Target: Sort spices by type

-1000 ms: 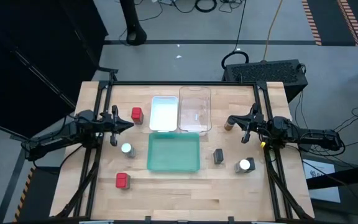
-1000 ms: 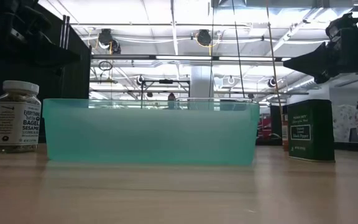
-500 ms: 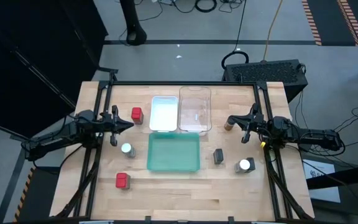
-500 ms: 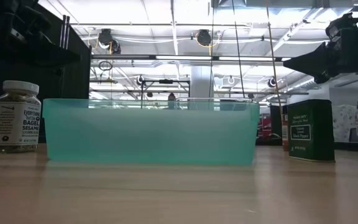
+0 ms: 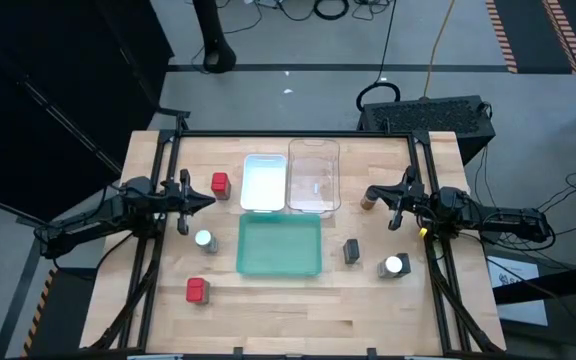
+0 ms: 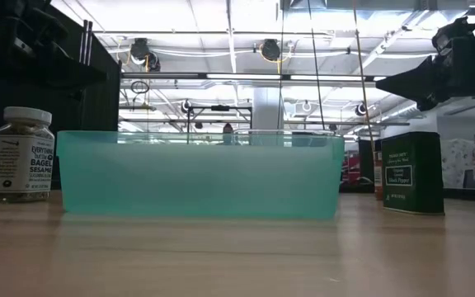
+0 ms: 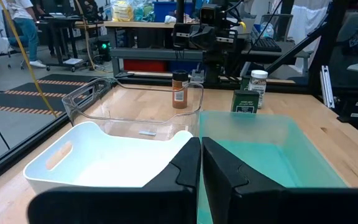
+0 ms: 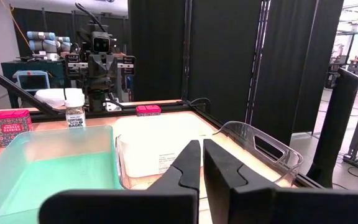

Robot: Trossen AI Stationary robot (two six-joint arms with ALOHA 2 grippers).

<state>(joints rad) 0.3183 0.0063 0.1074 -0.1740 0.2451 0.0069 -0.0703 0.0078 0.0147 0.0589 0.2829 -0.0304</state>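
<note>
Red tins (image 5: pixel 220 184) and jars (image 5: pixel 204 239) sit scattered around three empty trays (image 5: pixel 279 245); left gripper (image 5: pixel 208 199) and right gripper (image 5: pixel 371 194) hover pinched together, empty. Risk: closed fingers topple a jar, or types get mixed.

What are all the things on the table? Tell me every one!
Red tins: two, red, left side, one far and one near.
White-lidded jars: two, one left of the green tray, one at the right.
Dark tin: one seen, dark green, right of the green tray.
Brown jar: one, right of the clear tray.
Trays: white, clear, green, mid-table.
Left gripper: shut, empty, at left.
Right gripper: shut, empty, at right.
</note>
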